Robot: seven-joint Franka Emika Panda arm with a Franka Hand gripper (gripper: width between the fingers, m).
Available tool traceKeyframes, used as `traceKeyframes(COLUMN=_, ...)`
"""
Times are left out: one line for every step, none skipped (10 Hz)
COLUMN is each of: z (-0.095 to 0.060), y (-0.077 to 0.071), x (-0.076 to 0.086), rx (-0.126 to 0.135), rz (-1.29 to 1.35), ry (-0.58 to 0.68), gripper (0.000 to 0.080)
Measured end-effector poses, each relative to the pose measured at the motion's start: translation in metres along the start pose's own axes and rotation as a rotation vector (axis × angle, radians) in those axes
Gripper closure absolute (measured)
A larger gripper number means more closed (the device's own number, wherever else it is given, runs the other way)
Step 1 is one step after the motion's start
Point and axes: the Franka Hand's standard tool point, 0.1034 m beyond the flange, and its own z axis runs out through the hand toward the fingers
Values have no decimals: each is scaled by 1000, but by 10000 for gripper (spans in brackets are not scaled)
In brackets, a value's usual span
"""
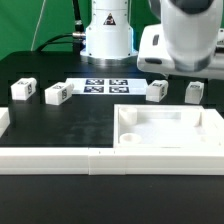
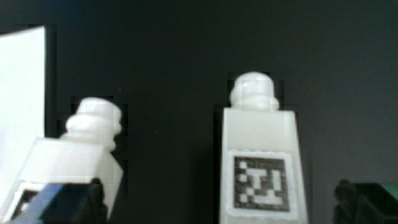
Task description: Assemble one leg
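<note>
Found nearest the camera a long white rail (image 1: pixel 60 160), stretched along the bottom edge of the exterior view. Saw just behind it, in the lower right of the frame, the large white tray-like part (image 1: pixel 170 142) with a round hole near one corner. Counted four legs in one row across the middle of the black table (image 1: pixel 70 125): the far-left leg (image 1: pixel 22 90) and the second leg (image 1: pixel 57 94) near each other in the left part, the third leg (image 1: pixel 156 90) and the far-right leg (image 1: pixel 194 93) in the right part, just behind the tray-like part. Noted the marker board (image 1: pixel 105 86) between the two pairs, and the robot base (image 1: pixel 108 35) at the top centre. Saw the arm (image 1: pixel 190 35), blurred, in the upper right, above the right pair.

Found in the wrist view the gripper (image 2: pixel 210 200) with jaws wide apart, clamped on nothing. Saw the tagged leg (image 2: pixel 260 140) between the dark fingertips (image 2: pixel 368 197), apart from both, its black-and-white tag (image 2: pixel 260 182) facing the camera. Saw a tilted leg (image 2: pixel 80 150) beside it, partly covered by the other fingertip; could not tell about contact there.
</note>
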Motion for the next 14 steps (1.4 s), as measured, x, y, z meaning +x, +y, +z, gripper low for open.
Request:
traceKeyframes(z=3, y=-2, x=6, rx=3, rz=2, ry=-7, gripper=151)
traceKeyframes(z=6, y=-4, x=7, rx=2, rz=1, ry=0, gripper=151)
traceKeyframes(z=9, y=-6, x=8, rx=0, rz=1, ry=2, gripper=151)
traceKeyframes(z=13, y=-9, x=10, rx=-2, rz=2, ry=5, gripper=151)
traceKeyframes(z=16, y=-11, x=11, rx=-6, rz=0, ry=7, gripper=151)
traceKeyframes(z=19, y=-13, x=12, rx=-10, rz=-3, ry=9, gripper=151)
traceKeyframes(z=22, y=-15, x=13, rx=-15, rz=-5, ry=11, gripper=151)
traceKeyframes(z=24, y=-15, x=13, rx=-19, rz=-6, ry=9, gripper=151)
traceKeyframes(z=24, y=-16, x=11, rx=-21, rz=-7, ry=4, gripper=153)
traceKeyframes(z=24, y=-16, x=11, rx=-21, rz=-8, ry=5, gripper=303)
traceKeyframes(z=24, y=-16, x=12, rx=-21, rz=-8, ry=5, gripper=303)
traceKeyframes(z=24, y=-16, x=12, rx=-21, rz=-8, ry=5, gripper=439)
traceKeyframes(z=24, y=-16, x=11, rx=-21, rz=-8, ry=5, gripper=439)
traceKeyframes(z=24, y=-16, x=11, rx=-21, rz=-8, ry=5, gripper=511)
